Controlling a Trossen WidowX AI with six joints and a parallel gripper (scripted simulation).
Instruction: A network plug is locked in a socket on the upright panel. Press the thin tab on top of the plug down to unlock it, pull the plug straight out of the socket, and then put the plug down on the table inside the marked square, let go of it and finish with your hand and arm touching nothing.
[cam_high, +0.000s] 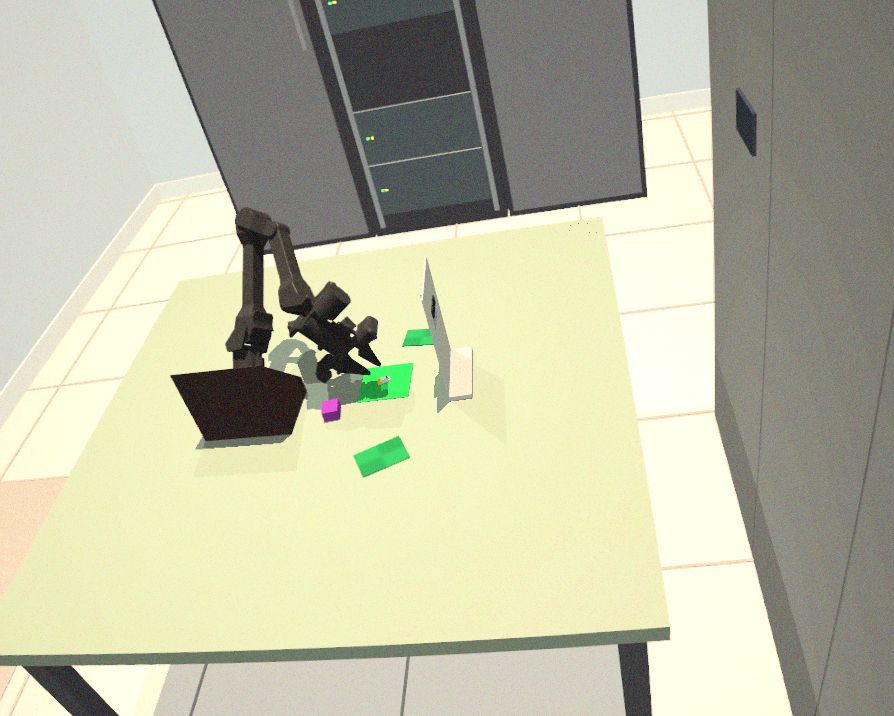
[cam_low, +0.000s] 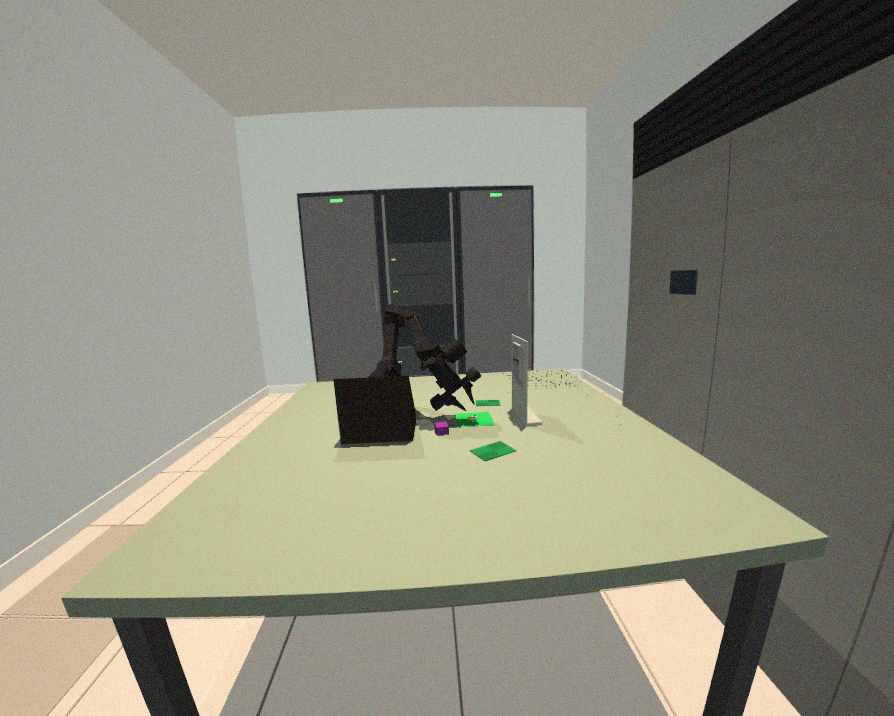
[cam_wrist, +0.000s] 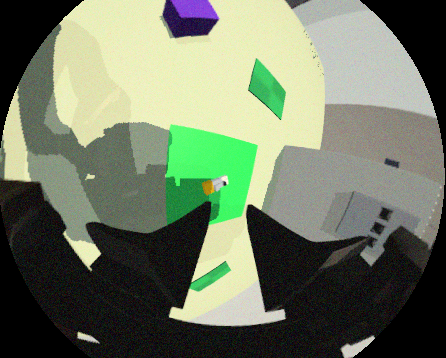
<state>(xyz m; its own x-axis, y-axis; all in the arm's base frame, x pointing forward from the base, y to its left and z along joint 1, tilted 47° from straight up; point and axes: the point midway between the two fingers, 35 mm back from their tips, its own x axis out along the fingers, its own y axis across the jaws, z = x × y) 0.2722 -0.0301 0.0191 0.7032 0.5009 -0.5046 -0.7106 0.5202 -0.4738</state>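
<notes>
The small plug (cam_high: 383, 380) (cam_low: 471, 418) (cam_wrist: 213, 185), clear-grey with an orange end, lies on the bright green marked square (cam_high: 403, 372) (cam_low: 486, 419) (cam_wrist: 215, 145), inside its edges. My gripper (cam_high: 375, 369) (cam_low: 468, 406) (cam_wrist: 228, 208) is open, with nothing between its fingers. Its tips are above the square, on the arm's side of the plug, with a visible gap to it in the wrist view. The upright panel (cam_high: 440, 335) (cam_low: 520, 387) (cam_wrist: 295, 185) stands beyond the square. Its socket block (cam_wrist: 350, 212) shows several dark openings.
A purple cube (cam_high: 330, 410) (cam_low: 441, 428) (cam_wrist: 191, 22) and a green card (cam_high: 381, 456) (cam_low: 493, 451) (cam_wrist: 267, 90) lie on the camera side. Another green card (cam_high: 416, 337) (cam_low: 488, 402) (cam_wrist: 211, 276) lies behind. A dark box (cam_high: 242, 402) (cam_low: 374, 410) stands by the arm's base.
</notes>
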